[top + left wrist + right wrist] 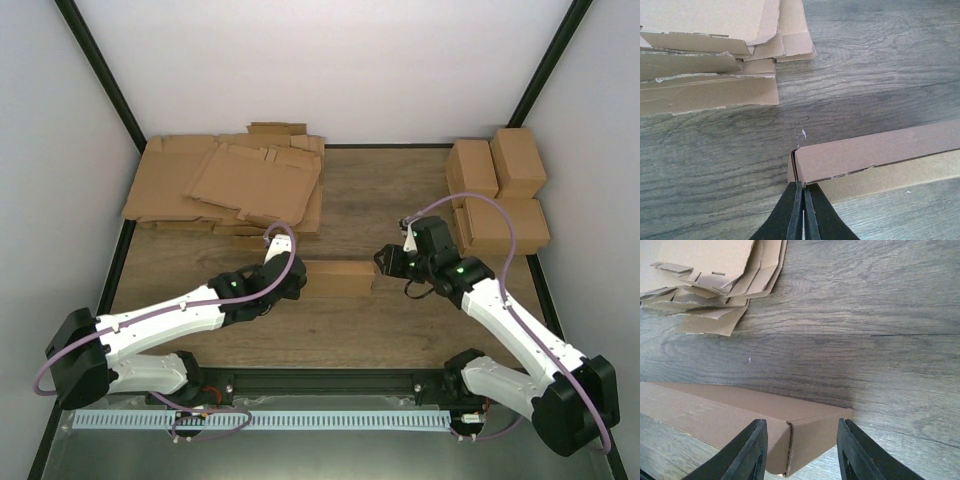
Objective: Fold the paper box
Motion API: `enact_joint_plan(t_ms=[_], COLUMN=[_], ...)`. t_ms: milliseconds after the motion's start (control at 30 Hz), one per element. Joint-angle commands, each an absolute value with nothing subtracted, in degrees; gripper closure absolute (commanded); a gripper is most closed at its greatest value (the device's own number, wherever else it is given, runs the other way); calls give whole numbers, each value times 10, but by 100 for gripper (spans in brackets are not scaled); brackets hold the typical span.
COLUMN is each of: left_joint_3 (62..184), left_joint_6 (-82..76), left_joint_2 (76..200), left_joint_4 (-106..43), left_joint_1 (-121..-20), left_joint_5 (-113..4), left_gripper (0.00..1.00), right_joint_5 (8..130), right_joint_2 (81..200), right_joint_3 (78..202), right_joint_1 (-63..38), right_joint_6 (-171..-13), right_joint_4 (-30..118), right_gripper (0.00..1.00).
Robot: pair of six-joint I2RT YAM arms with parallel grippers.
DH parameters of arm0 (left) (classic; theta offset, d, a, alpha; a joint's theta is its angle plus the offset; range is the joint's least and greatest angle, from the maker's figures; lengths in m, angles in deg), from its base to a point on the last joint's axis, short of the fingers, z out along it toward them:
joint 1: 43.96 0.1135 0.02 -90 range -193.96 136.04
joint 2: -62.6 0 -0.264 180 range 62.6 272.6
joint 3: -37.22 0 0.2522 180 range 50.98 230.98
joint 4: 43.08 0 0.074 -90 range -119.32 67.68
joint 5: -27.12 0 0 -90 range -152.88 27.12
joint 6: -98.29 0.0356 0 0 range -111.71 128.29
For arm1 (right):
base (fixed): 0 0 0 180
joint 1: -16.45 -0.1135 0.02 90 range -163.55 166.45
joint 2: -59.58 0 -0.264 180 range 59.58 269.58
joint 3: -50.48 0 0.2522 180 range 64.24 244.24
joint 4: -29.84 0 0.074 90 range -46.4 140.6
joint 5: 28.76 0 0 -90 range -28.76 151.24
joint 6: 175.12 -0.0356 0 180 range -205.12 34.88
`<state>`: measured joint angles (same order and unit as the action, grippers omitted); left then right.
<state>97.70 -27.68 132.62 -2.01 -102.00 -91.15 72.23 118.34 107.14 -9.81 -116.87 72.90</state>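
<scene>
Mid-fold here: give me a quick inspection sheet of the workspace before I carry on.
Surface: wood-grain table, no spills seen.
Job's things: paper box lies mid-table between both grippers.
Clutter: flat cardboard sheets stacked far left; folded boxes far right.
Grippers: left gripper shut at the box's left end; right gripper open, astride its right end.
Cables: purple cables run along both arms.
Surroundings: white walls, black frame posts.
</scene>
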Motion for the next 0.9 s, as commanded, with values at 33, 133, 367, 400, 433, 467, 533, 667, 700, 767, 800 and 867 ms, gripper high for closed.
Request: enact_joint_plan(t_ms=[33,133,367,400,433,467,533,667,700,767,800,867], left_joint_3=[986,988,990,990,990,991,991,992,992,991,991,991], left_joint_6=[-275,-277,-277,-277,-277,-278,-279,-279,-279,-280,-280,-280], left_joint_2=[1337,1337,1337,1337,1337,1336,1335,1334,1335,1335,1336,1338], left_joint_4=[5,7,9,10,11,11,12,14,14,14,13,13], left_joint_1=[-1028,-1031,-1035,-1035,-1036,-1037,-1038,-1039,-1039,-1040,-1040,-1040], left_joint_5=[-908,-914,-920,-920,-921,-922,-924,-926,-926,-927,-927,-927], left_gripper=[96,96,96,96,96,96,96,96,96,96,96,96], right_joint_5=[727,726,728,730,733,736,742,752,754,756,756,756], right_joint_2=[1174,1179,1178,1179,1178,1179,1179,1179,1179,1180,1181,1181], right_joint_3=[1079,1082,1072,1069,1064,1060,1051,1034,1032,1029,1028,1031], right_joint_1=[-92,-92,-92,-92,-92,-92,-92,-92,-92,-92,-92,-92], right_joint_6=[-1161,-1162,-1159,-1160,-1160,-1161,-1163,-1166,-1166,-1166,-1166,-1165], right_joint_4=[718,717,711,709,706,703,697,685,684,683,683,685], right_gripper=[60,60,61,62,63,64,65,68,69,69,70,70])
